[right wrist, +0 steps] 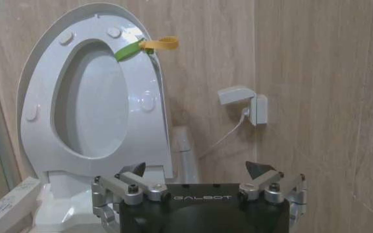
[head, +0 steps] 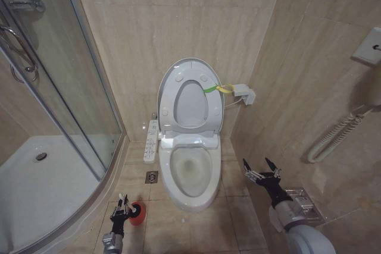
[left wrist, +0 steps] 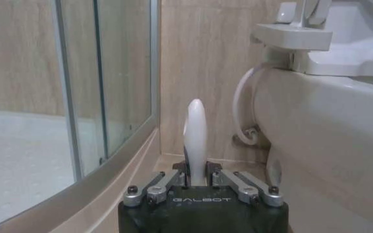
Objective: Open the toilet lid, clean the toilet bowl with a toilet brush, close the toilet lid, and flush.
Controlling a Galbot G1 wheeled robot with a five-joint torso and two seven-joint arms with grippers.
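Observation:
The toilet lid [head: 190, 104] [right wrist: 89, 102] stands upright against the back wall with the seat ring [head: 169, 90] raised against it. A green-yellow band [head: 215, 88] [right wrist: 144, 46] hangs at its edge. The toilet bowl [head: 172, 176] [left wrist: 329, 131] lies uncovered. The toilet brush sits in its red holder [head: 137, 213] on the floor left of the bowl. My left gripper [head: 122, 201] [left wrist: 196, 171] is shut on its white handle [left wrist: 195, 141]. My right gripper [head: 263, 168] [right wrist: 198, 170] hangs open and empty to the right of the bowl, facing the lid.
A glass shower door [head: 71, 87] and curved white shower tray [head: 36, 176] fill the left. A button panel [head: 151, 141] flanks the bowl, with a floor drain [head: 151, 176] below it. A wall box [head: 244, 93], a coiled-cord handset [head: 333, 138] and a metal rack [head: 300, 200] line the right wall.

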